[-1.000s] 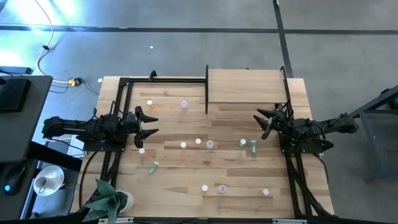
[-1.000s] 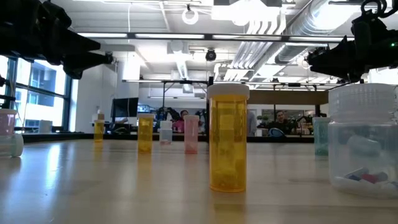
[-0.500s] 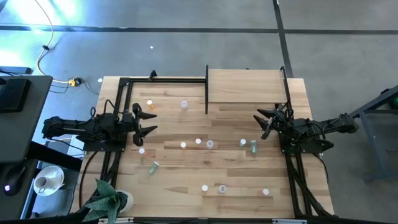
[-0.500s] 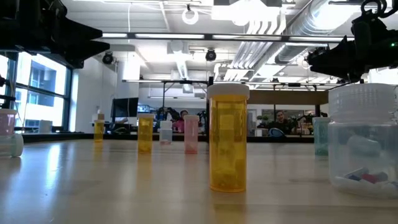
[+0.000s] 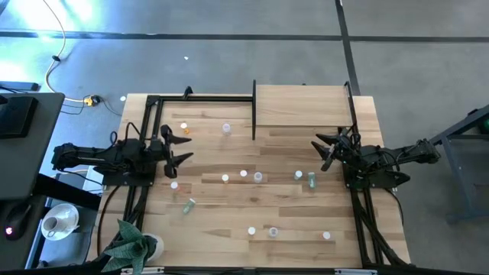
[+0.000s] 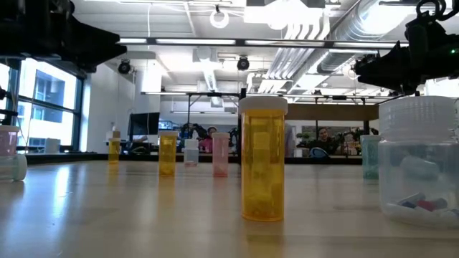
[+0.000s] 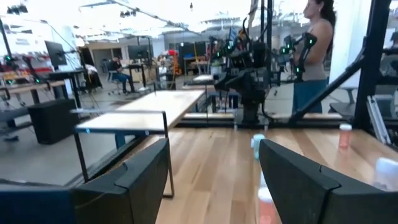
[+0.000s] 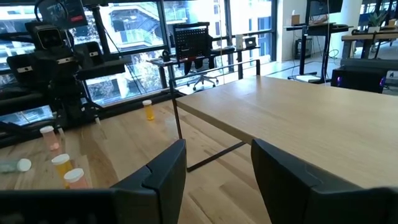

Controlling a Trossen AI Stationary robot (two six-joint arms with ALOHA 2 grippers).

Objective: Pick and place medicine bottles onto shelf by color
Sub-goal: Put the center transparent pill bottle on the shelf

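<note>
Pale-wood shelf [image 5: 302,105] bare, bottles [image 5: 243,175] all scattered on bench [image 5: 229,206]. Left hand [image 5: 177,145] part-open, right hand [image 5: 327,151] part-open, both empty. Nothing sorted yet.

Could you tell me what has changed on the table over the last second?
The left gripper has risen a little and turned, staying over about the same spot, with its jaws open and empty throughout. Nothing was picked up or released. The right gripper kept its place near the shelf, empty, and the bottles lie where they were.
</note>
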